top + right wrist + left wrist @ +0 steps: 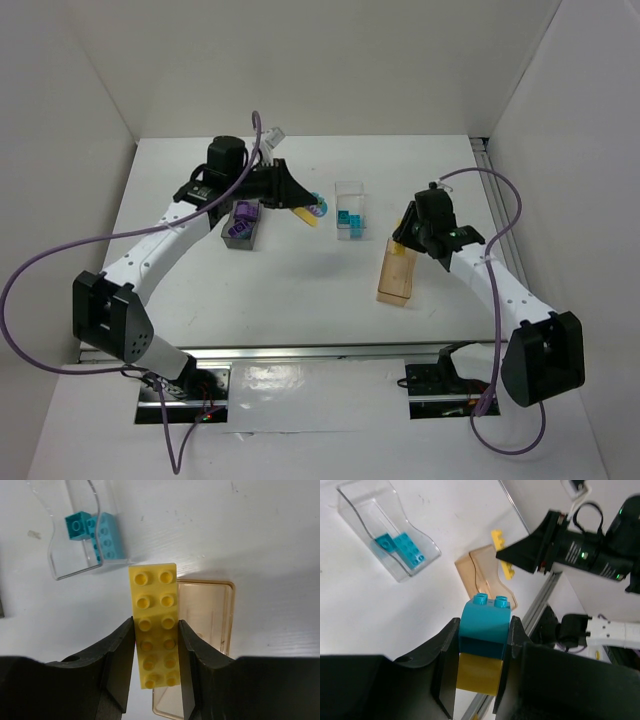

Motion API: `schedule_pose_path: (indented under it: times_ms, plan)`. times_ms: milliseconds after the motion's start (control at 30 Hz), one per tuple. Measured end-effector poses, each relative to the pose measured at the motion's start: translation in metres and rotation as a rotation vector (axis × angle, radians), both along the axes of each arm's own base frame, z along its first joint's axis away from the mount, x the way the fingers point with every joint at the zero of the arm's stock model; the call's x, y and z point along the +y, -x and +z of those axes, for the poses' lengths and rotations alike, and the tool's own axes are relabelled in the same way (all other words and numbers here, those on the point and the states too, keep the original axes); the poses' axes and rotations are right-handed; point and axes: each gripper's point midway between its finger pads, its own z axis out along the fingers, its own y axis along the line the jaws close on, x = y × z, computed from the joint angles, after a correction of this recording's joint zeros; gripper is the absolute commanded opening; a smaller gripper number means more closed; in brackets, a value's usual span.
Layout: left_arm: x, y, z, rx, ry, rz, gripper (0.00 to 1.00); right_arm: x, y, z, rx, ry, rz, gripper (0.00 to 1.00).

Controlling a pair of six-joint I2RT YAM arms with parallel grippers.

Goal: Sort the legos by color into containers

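Two glossy studded pieces, cyan brick point(485, 627), yellow plate point(155, 630)

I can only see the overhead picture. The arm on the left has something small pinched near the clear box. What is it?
Observer: Its own camera shows the left gripper clamped on a turquoise brick with a yellow piece right below it.
Visitor: And the other arm?
Observer: The right gripper pinches a long yellow brick, two studs wide and six long, above the amber bin's edge.
Visitor: What's in the clear box?
Observer: Two turquoise bricks, side by side in the clear bin.
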Motion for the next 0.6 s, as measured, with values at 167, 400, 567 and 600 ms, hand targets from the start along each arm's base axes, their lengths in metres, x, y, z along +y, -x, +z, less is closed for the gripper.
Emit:
schedule_pose_path:
  times_ms: [167,400,567,600]
  plan:
    - [0.003,-0.011,0.003,0.005,0.005,0.064,0.0,-0.01,0.006,-0.017,0.034,0.025,-0.054,0.31]
    - [-0.001,-0.027,-0.008,0.037,-0.013,0.084,0.0,-0.013,0.017,-0.043,0.1,0.051,-0.058,0.63]
    - [-0.004,-0.031,-0.008,0.039,-0.012,0.081,0.0,-0.006,0.023,-0.046,0.111,0.057,-0.026,0.73]
    - [-0.005,-0.033,-0.006,0.036,-0.009,0.076,0.0,-0.004,0.024,-0.045,0.11,0.06,-0.018,0.73]
